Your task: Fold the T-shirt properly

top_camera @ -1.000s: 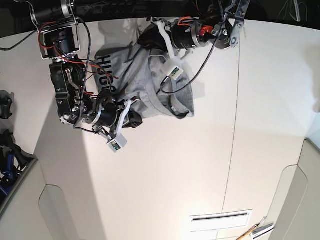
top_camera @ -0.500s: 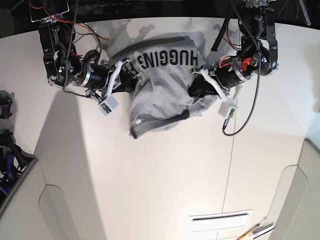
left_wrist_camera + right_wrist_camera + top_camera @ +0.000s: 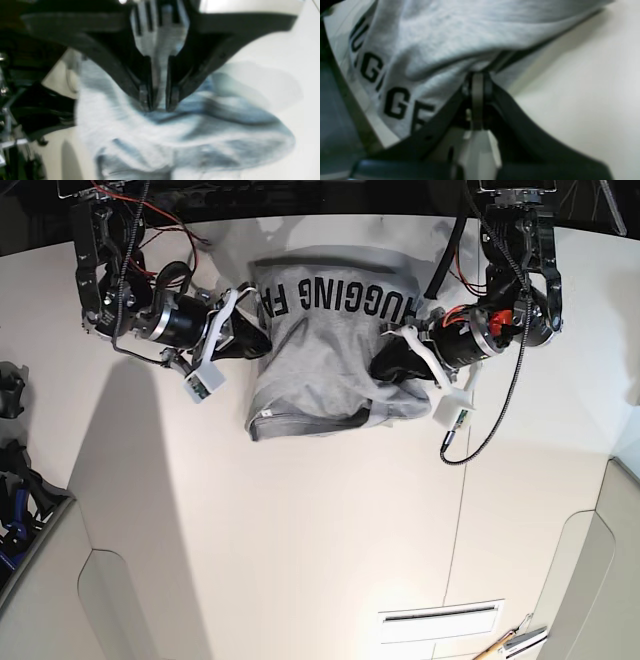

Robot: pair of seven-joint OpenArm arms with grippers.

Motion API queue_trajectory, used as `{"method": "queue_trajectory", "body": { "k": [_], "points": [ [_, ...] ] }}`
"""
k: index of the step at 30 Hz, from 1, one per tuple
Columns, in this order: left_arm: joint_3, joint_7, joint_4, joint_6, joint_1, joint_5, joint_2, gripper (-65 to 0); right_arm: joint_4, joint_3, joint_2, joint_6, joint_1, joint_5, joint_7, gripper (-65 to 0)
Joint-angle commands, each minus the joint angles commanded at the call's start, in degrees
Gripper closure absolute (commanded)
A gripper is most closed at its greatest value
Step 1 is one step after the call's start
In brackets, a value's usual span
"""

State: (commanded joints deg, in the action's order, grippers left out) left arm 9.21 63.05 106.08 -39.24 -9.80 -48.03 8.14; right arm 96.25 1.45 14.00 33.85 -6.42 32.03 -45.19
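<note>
As left gripper (image 3: pixel 159 108) gapes slightly at the T-shirt (image 3: pixel 320 365), right gripper (image 3: pixel 478 76) pinches cloth

The T-shirt (image 3: pixel 325 365), light heather-grey fabric with black block capital lettering, lies bunched and partly folded on the table (image 3: pixel 300 550), lettering inverted along its far portion in the base view, with creased fabric layers toward the near edge.

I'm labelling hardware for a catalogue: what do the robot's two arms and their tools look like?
Both arms are black and silvery, with red and black cables. Each tool, left and right, has tapered black fingers and white parts alongside.
</note>
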Motion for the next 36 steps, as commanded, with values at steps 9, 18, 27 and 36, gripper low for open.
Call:
{"method": "queue_trajectory", "body": {
  "k": [9, 18, 27, 36],
  "points": [
    [14.2, 2.2, 11.0, -0.8, -16.9, -7.1, 4.4, -9.9, 11.6, -8.3, 4.8, 0.02, -12.9, 4.0, -2.7, 0.0],
    [22.2, 6.2, 11.0, -0.8, -40.5, -9.5, 4.4, -9.8, 12.0, -7.6, 12.0, 0.02, -31.6, 9.4, -2.9, 0.0],
    [17.0, -5.4, 3.6, -0.8, -57.2, -5.5, 7.1, -9.9, 10.7, -1.1, 17.6, 0.0, -42.3, 7.4, -2.0, 0.0],
    [-9.2, -29.2, -34.7, 9.7, -39.9, 12.4, 15.0, -9.9, -12.1, 12.5, 17.0, -0.22, -38.3, -15.5, 14.2, 0.0]
  ]
}}
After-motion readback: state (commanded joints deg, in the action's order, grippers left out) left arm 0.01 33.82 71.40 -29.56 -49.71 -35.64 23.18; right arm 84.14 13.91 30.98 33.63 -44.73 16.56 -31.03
